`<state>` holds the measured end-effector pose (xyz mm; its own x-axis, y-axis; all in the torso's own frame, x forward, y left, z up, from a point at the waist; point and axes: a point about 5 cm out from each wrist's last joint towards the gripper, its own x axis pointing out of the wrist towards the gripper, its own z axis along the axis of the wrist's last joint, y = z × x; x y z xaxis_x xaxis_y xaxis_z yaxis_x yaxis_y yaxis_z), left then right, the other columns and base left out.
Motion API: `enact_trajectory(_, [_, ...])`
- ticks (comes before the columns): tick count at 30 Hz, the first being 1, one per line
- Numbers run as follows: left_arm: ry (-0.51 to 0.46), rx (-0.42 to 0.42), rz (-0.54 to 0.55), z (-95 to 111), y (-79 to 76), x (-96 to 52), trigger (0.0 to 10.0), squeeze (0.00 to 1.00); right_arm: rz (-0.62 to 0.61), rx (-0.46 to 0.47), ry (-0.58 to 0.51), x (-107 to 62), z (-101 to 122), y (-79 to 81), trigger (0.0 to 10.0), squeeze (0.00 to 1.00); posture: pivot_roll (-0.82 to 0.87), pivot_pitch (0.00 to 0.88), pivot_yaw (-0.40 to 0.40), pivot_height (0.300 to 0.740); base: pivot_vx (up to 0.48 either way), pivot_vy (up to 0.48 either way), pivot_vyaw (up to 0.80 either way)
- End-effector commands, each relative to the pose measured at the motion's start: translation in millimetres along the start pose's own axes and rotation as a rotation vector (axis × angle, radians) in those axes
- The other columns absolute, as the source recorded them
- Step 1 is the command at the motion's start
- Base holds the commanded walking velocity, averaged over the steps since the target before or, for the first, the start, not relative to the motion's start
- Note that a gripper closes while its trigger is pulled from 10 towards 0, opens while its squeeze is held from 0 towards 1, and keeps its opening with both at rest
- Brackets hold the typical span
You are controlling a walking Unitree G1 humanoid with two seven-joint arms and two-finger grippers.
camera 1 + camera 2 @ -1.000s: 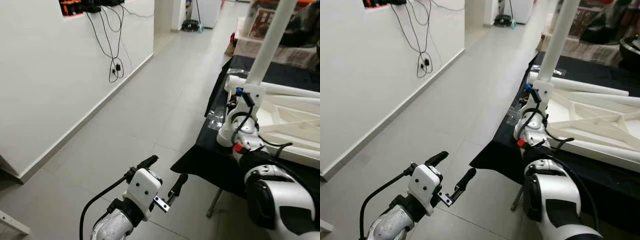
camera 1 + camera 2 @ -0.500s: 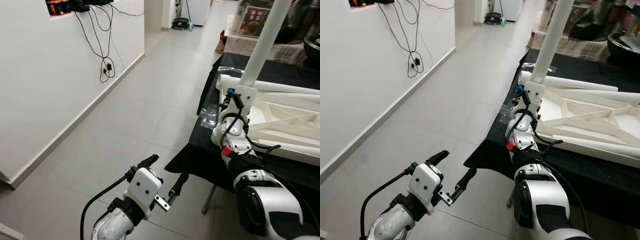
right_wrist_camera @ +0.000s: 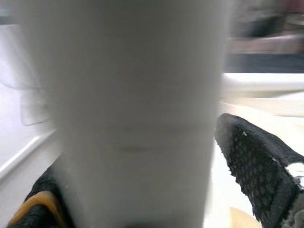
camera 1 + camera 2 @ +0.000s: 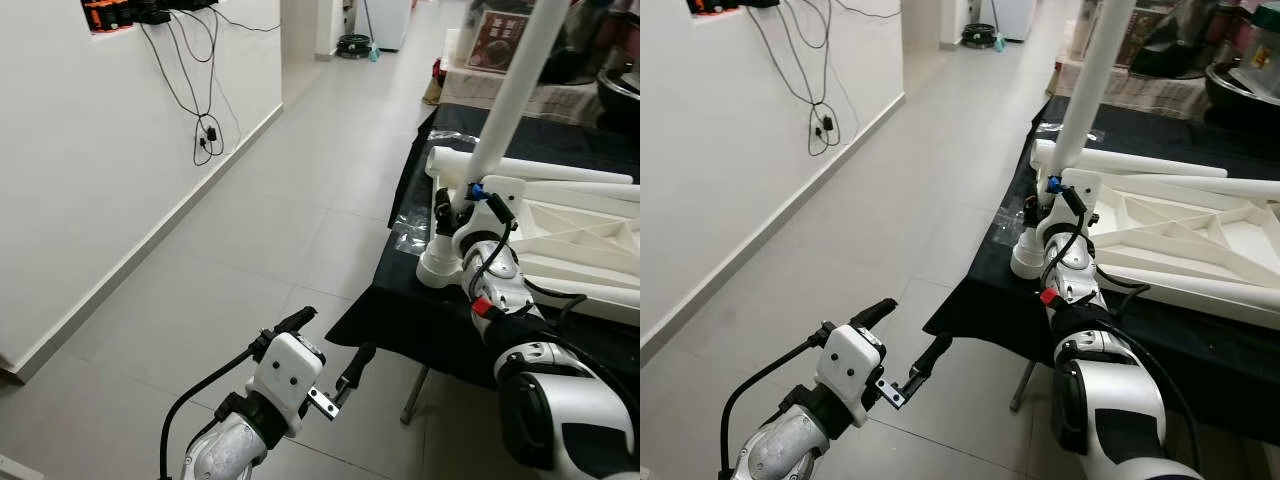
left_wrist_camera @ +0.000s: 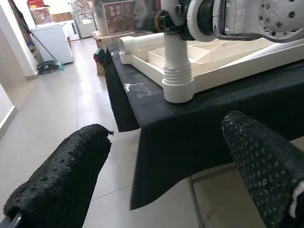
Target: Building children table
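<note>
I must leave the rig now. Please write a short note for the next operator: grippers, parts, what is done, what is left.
Right gripper: open around the white leg, which stands upright, its threaded end in the corner socket of the white tabletop frame.
Left gripper: open, idle over the floor.
Done: leg picked up and brought to the corner.
Left: seat the leg; another leg lies along the frame.
</note>
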<state>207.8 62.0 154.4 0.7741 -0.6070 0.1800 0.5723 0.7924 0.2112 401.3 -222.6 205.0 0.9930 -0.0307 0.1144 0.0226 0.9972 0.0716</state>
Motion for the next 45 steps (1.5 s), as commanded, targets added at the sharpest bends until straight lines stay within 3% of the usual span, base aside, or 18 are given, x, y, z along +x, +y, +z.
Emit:
enact_trajectory(1, [0.035, -0.003, -0.006, -7, -1.7, -1.3, 10.0, 0.0, 0.176, 0.034, 0.064, -3.5, -9, 2.1, 10.0, 0.0, 0.06, 0.115, -0.051, 0.74, 0.0, 0.0, 0.0])
enact_trajectory(10, [0.035, -0.003, -0.004, -7, -1.1, -1.6, 10.0, 0.0, 0.418, -0.011, 0.143, -4.2, -9, 14.1, 10.0, 0.0, 0.06, 0.116, -0.05, 0.74, 0.0, 0.0, 0.0])
enact_trajectory(16, [0.034, -0.003, -0.002, -7, -1.1, -1.9, 10.0, 0.0, 0.474, -0.017, 0.136, -3.6, -6, 16.8, 10.0, 0.0, 0.07, 0.112, -0.051, 0.74, 0.0, 0.0, 0.0])
enact_trajectory(17, [0.036, -0.003, -0.003, -7, -1.3, -2.3, 10.0, 0.0, 0.502, -0.019, 0.143, -4.4, -7, 18.7, 4.3, 0.0, 0.07, 0.105, -0.047, 0.74, 0.0, 0.0, 0.0])
enact_trajectory(18, [0.036, -0.003, -0.003, -7, -1.3, -2.3, 10.0, 0.0, 0.502, -0.019, 0.143, -4.4, -7, 18.7, 4.3, 0.0, 0.07, 0.105, -0.047, 0.74, 0.0, 0.0, 0.0])
enact_trajectory(19, [0.038, -0.004, -0.004, -7, -1.6, -2.6, 10.0, 0.0, 0.555, -0.023, 0.159, -6.0, -10, 22.6, 0.0, 0.0, 0.07, 0.099, -0.048, 0.74, 0.0, 0.0, 0.0])
enact_trajectory(28, [0.044, -0.005, -0.006, -9, -1.9, -3.4, 10.0, 0.0, 0.56, -0.034, 0.166, -7.4, -15, 25.8, 0.0, 0.0, 0.06, 0.09, -0.044, 0.74, 0.0, 0.0, 0.0])
enact_trajectory(30, [0.045, -0.005, -0.007, -9, -1.9, -3.3, 10.0, 0.0, 0.5, -0.052, 0.159, -6.1, -15, 23.8, 0.0, 0.0, 0.06, 0.087, -0.045, 0.74, 0.0, 0.0, 0.0])
enact_trajectory(32, [0.047, -0.005, -0.008, -9, -2.1, -3.2, 10.0, 0.0, 0.344, -0.097, 0.145, -3.9, -17, 17.6, 0.0, 0.0, 0.06, 0.083, -0.046, 0.74, 0.0, 0.0, 0.0])
enact_trajectory(33, [0.047, -0.005, -0.008, -9, -2.1, -3.2, 10.0, 0.0, 0.344, -0.097, 0.145, -3.9, -17, 17.6, 0.0, 0.0, 0.06, 0.083, -0.046, 0.74, 0.0, 0.0, 0.0])
enact_trajectory(34, [0.048, -0.005, -0.008, -10, -2.3, -3.4, 10.0, 0.0, 0.205, -0.101, 0.144, -3.8, -21, 10.9, 0.0, 0.0, 0.06, 0.084, -0.046, 0.74, 0.0, 0.0, 0.0])
enact_trajectory(35, [0.048, -0.005, -0.008, -10, -2.3, -3.4, 10.0, 0.0, 0.205, -0.101, 0.144, -3.8, -21, 10.9, 0.0, 0.0, 0.06, 0.084, -0.046, 0.74, 0.0, 0.0, 0.0])
enact_trajectory(38, [0.05, -0.005, -0.008, -10, -2.3, -3.4, 10.0, 0.0, -0.095, -0.112, 0.136, -6.7, -26, -6.5, 0.0, 0.0, 0.06, 0.083, -0.044, 0.74, 0.0, 0.0, 0.0])
enact_trajectory(41, [0.05, -0.005, -0.009, -10, -2.4, -3.5, 10.0, 0.0, -0.185, -0.124, 0.126, -8.2, -27, -11.6, 0.0, 0.0, 0.06, 0.081, -0.044, 0.74, 0.0, 0.0, 0.0])
enact_trajectory(43, [0.052, -0.005, -0.01, -10, -2.6, -3.5, 10.0, 0.0, -0.393, -0.107, 0.11, -12.2, -26, -19.9, 0.0, 0.0, 0.06, 0.079, -0.045, 0.74, 0.0, 0.0, 0.0])
enact_trajectory(44, [0.052, -0.005, -0.01, -10, -2.6, -3.5, 10.0, 0.0, -0.393, -0.107, 0.11, -12.2, -26, -19.9, 0.0, 0.0, 0.06, 0.079, -0.045, 0.74, 0.0, 0.0, 0.0])
enact_trajectory(45, [0.053, -0.005, -0.011, -10, -2.5, -3.5, 10.0, 0.0, -0.467, -0.101, 0.103, -13.8, -26, -22.1, 0.0, 0.0, 0.06, 0.081, -0.044, 0.74, 0.0, 0.0, 0.0])
